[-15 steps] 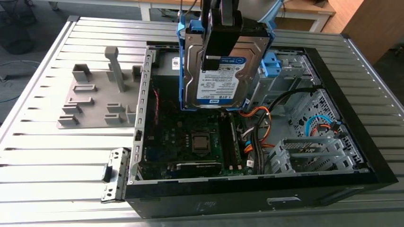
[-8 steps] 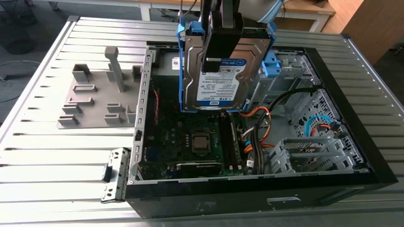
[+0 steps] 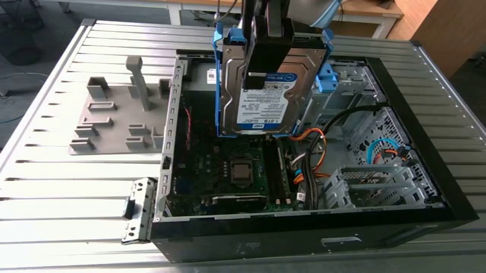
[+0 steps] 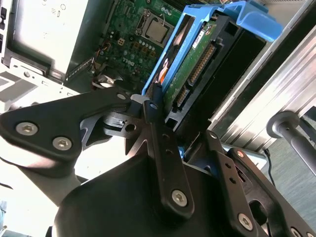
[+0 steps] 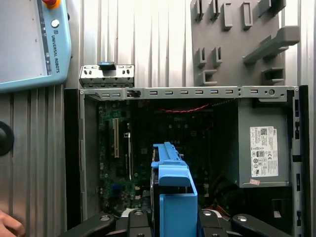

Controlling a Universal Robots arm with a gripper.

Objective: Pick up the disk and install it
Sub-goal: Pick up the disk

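I have one disk (image 3: 266, 96) in play, and my hand (image 3: 260, 65) is clamped on it, a finger (image 4: 158, 138) lying against its blue-framed face in the second wrist view. The disk hangs upright, label showing, above the one open computer case (image 3: 304, 243), over the motherboard (image 3: 216, 162). It sits between the case's walls and touches none. One power-supply box (image 5: 261, 148) fills a corner of the case, well apart from the disk. Outside the case, one grey fixture plate (image 3: 114, 116) lies on the table (image 3: 61, 193).
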